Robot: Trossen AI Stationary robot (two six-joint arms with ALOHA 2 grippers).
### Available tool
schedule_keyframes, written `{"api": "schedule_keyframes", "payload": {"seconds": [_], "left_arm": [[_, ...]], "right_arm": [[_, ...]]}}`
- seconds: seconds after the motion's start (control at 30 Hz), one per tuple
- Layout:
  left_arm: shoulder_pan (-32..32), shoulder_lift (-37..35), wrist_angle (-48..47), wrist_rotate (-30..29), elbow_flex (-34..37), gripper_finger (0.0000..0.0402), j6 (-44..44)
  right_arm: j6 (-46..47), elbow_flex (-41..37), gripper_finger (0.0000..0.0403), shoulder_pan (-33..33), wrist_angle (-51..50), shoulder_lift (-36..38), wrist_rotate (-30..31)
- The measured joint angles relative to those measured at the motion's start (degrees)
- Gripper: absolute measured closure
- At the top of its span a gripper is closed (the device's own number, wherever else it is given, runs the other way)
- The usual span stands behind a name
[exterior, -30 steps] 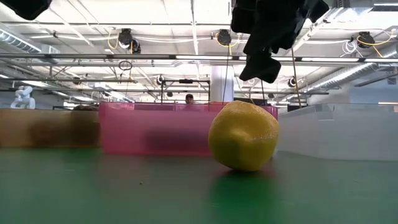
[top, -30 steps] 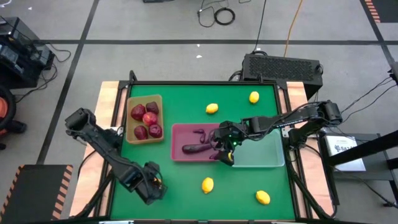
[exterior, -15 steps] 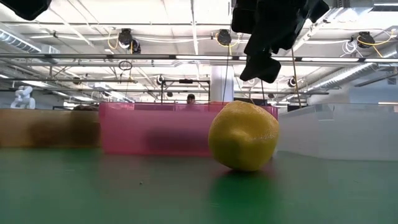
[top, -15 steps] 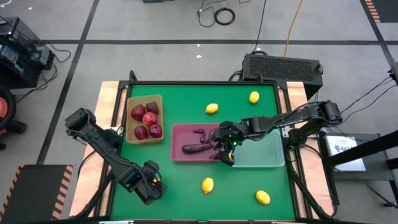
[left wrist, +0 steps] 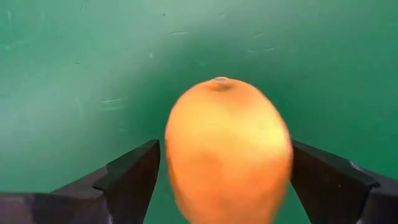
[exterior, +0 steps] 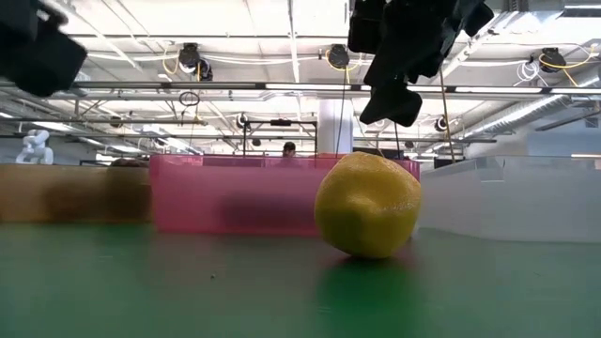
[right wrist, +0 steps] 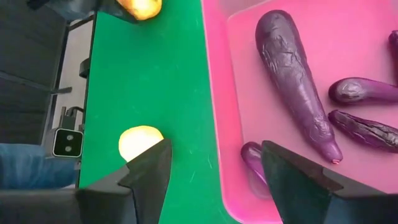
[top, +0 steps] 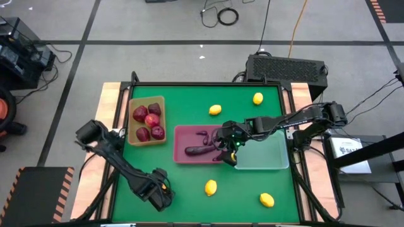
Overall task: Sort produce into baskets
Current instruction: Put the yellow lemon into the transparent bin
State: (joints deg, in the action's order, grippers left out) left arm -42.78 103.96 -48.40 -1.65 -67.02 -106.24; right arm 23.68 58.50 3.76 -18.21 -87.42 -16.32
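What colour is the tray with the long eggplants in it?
Pink. The tray shows best in the right wrist view, with purple eggplants lying inside.

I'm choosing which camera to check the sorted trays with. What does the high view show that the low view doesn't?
Only the high view shows the red apples in the tan tray, the eggplants in the pink tray, four lemons loose on the green table, and the left gripper near the front edge with a fifth lemon between its fingers. Only the low view shows the room's ceiling lights and a person behind the trays. Both show the pink tray, the clear tray, a front lemon and the right gripper over the trays.
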Motion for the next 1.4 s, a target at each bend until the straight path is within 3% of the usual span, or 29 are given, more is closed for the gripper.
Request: {"api": "schedule_keyframes", "payload": {"seconds": [0.23, 0.53, 0.63, 0.83, 1.07, 1.17, 1.4], "left_arm": [[0.2, 1.9, 1.9, 0.1, 0.0, 0.0071, 0.3], [2.7, 1.2, 1.8, 0.5, -0.3, 0.0161, 6.8], [4.8, -0.1, 2.3, 0.8, -1.1, 0.0170, 9.8], [11.8, -3.8, 10.6, -1.0, -4.4, 0.0146, 27.3], [20.9, -4.6, 22.2, -7.5, -7.5, 0.0141, 49.4], [25.1, -4.3, 24.8, -7.9, -7.4, 0.0141, 54.6], [34.3, -0.7, 43.4, -7.8, -7.5, 0.0140, 70.1]], "right_arm": [[1.2, 0.0, 0.0165, -0.4, -0.5, 0.0, -0.1], [2.2, 0.0, 0.0165, -0.4, -4.2, 0.8, -0.5], [1.1, 0.0, 0.0165, -0.5, -8.8, 2.8, -0.5], [0.3, 0.0, 0.0165, -0.7, -18.4, 9.7, 0.6], [4.7, 0.0, 0.0165, -0.6, -27.8, 18.6, 9.0], [8.0, 0.0, 0.0165, 0.3, -31.9, 21.9, 12.9], [17.8, 0.0, 0.0165, 4.2, -40.3, 27.1, 21.5]]}}
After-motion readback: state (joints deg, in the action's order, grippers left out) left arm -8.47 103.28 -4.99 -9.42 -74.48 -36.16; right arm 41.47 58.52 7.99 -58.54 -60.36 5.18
